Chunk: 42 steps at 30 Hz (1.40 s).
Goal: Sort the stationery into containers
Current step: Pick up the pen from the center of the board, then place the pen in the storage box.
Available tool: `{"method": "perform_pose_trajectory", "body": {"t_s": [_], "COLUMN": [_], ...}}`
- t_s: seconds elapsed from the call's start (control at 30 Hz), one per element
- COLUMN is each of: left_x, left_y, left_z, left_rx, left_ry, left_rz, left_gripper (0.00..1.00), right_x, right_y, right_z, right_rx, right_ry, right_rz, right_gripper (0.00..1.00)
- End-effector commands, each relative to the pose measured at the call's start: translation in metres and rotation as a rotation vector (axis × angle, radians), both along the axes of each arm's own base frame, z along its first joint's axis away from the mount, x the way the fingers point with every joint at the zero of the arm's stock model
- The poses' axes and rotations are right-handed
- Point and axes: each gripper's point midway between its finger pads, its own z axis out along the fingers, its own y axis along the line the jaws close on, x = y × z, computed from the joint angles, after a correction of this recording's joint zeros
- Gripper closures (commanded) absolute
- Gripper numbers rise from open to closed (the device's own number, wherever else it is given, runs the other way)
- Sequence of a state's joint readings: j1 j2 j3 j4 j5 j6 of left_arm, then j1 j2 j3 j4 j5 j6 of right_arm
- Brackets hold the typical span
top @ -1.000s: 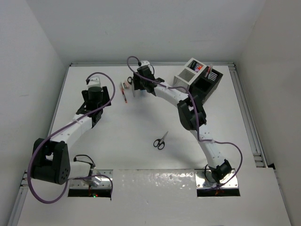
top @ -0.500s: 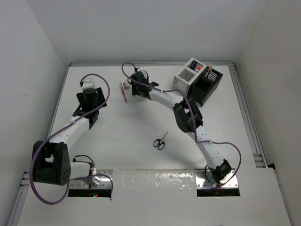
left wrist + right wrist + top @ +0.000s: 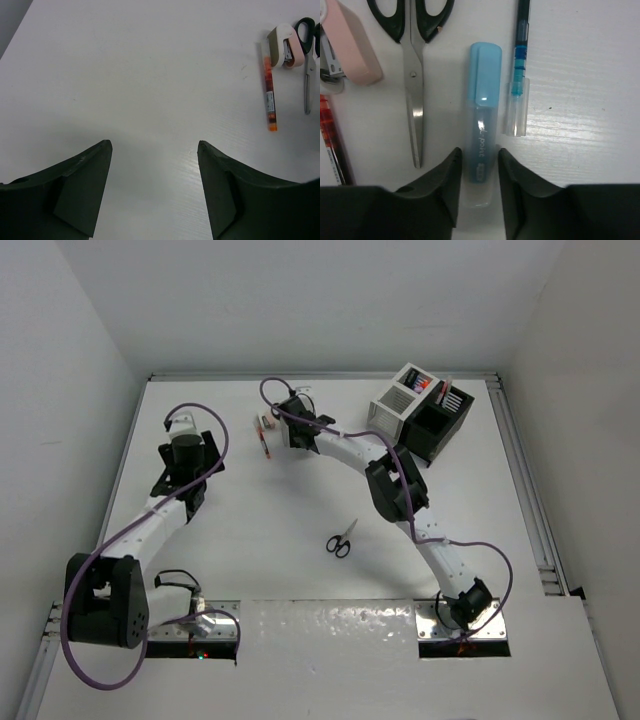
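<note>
Bright, even light falls from above in all views. The table (image 3: 300, 490) glares in a shiny patch at its near edge. Soft shadow pools under the left gripper (image 3: 152, 145), which looks soft-edged up close. Highlights streak the blue marker (image 3: 482, 125) and scissors (image 3: 413, 100), both sharp.

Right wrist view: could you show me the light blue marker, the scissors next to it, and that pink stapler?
light blue marker (image 3: 481, 125), right wrist view, on its barrel below the cap.
scissors (image 3: 413, 75), right wrist view, on the pivot screw.
pink stapler (image 3: 352, 47), right wrist view, on its pink top.
</note>
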<state>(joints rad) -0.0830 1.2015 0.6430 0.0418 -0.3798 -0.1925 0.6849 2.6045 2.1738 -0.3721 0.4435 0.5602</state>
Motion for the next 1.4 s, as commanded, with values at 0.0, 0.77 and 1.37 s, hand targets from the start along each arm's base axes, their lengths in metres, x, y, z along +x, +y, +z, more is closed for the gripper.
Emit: {"method": "perform_pose_trajectory", "body": {"t_s": [0.0, 0.77, 1.37], "left_x": [0.002, 0.009, 0.039], "left_y": [0.004, -0.002, -0.016], "left_z": [0.016, 0.049, 0.049], "left_rx": [-0.022, -0.025, -0.048], "left_ry": [-0.079, -0.178, -0.157], "left_rz": [0.021, -0.034, -0.113], "left_gripper": [0.33, 0.33, 0.33], "right_x": [-0.005, 0.009, 0.111], "right_y": [-0.004, -0.005, -0.292], "right_z": [0.007, 0.224, 0.256], "right_rx": [-0.012, 0.307, 0.016], "right_ry": [0.017, -0.422, -0.691], "right_rz": [-0.038, 0.234, -0.246], "right_gripper": [0.69, 1.00, 1.00]}}
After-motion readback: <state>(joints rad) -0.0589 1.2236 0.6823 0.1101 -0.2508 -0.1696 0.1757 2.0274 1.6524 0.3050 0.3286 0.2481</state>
